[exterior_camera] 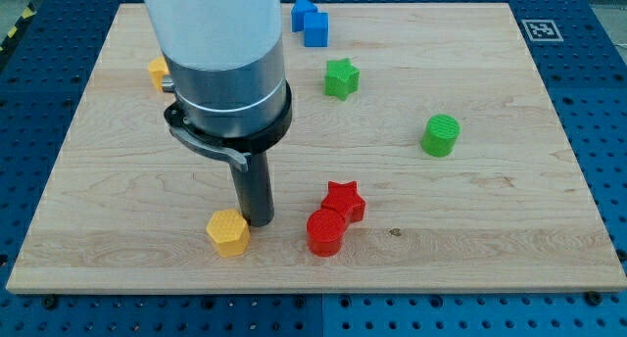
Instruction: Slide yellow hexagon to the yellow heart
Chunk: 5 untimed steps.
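The yellow hexagon (228,231) lies near the board's (490,249) bottom edge, left of centre. The arm carries no claw, only a dark rod, so there is nothing to be apart or together. The tip (257,220) rests on the wood just beside the hexagon, at its upper right; whether the two touch cannot be told.

The yellow heart (158,72) sits far off toward the top left, partly hidden behind the arm's grey and white body, well apart from the hexagon.

To the right of the tip, a red cylinder (325,232) and a red star (344,200) stand touching, the star behind. A green star (341,78) lies toward the top centre, and a green cylinder (441,135) farther right. Two blue blocks (311,23) sit together at the top edge; their shapes are unclear.
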Available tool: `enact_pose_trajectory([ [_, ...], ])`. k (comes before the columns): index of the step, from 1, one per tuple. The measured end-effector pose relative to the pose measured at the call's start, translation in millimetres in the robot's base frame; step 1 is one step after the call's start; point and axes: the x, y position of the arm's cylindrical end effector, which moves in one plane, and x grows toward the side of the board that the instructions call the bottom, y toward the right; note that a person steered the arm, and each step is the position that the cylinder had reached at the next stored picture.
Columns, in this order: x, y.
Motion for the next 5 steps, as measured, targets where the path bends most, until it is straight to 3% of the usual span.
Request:
enact_pose_trajectory([
  [3,1,28],
  [5,40,28],
])
